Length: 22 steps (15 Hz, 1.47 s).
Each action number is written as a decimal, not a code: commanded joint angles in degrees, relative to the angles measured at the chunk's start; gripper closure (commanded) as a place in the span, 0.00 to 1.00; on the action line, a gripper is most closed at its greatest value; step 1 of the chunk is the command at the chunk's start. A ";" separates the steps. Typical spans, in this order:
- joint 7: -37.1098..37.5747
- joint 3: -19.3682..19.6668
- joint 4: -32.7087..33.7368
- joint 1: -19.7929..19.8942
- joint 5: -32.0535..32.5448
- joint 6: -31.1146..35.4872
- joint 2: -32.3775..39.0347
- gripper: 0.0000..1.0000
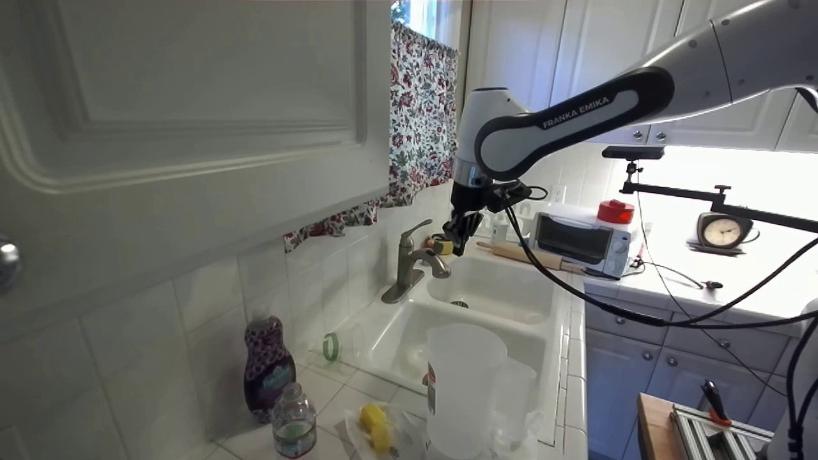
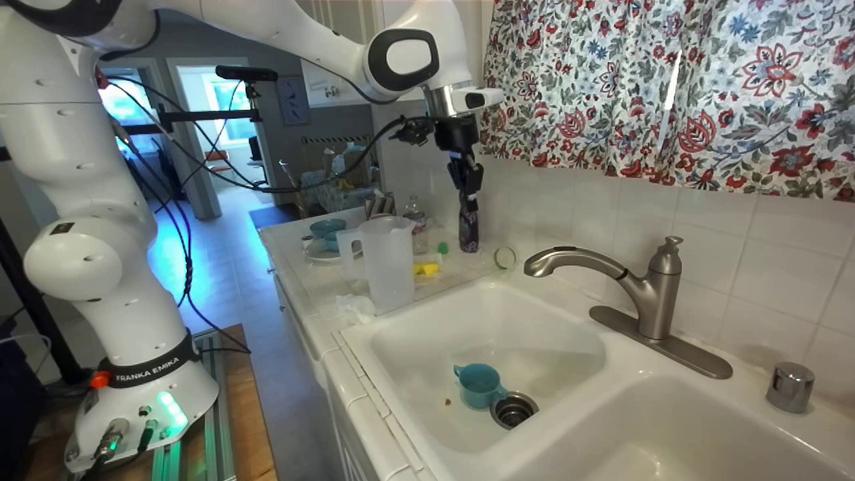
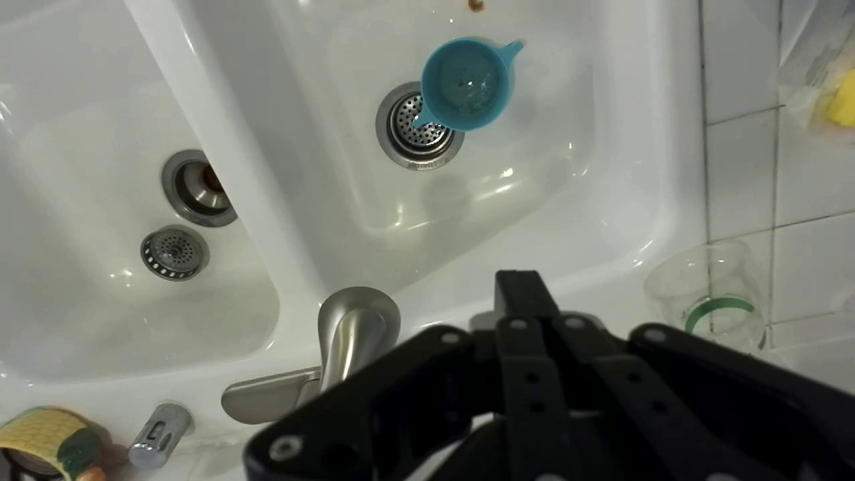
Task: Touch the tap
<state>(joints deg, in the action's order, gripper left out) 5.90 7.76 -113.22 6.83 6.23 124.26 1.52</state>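
Observation:
The tap is grey-silver metal with an upright body, a top lever and a short angled spout. It stands at the back rim of the sink in both exterior views (image 1: 406,265) (image 2: 658,300). In the wrist view its spout (image 3: 359,327) shows left of the gripper; the arm's fingers hide part of its body. My gripper (image 3: 524,294) points down with its fingertips together, with nothing seen between them. It also shows in both exterior views (image 1: 458,246) (image 2: 471,200). It hangs above the height of the spout, to the side of it, and apart from the tap.
The white double sink (image 2: 374,341) holds a blue cup (image 2: 479,386). A clear pitcher (image 2: 387,264), a purple bottle (image 1: 268,370) and a green-ringed clear cup (image 3: 708,294) stand on the counter. A floral curtain (image 2: 668,100) hangs behind; a cabinet door (image 1: 192,128) overhangs the counter.

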 commanded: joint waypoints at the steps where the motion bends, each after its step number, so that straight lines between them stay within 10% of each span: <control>1: -0.06 -0.19 0.13 0.10 -0.03 -0.16 -0.14 0.99; 22: 21.58 4.21 28.97 1.31 -5.15 -4.09 24.58 1.00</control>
<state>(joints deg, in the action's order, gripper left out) 23.40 10.58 -92.32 8.11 1.62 123.87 22.22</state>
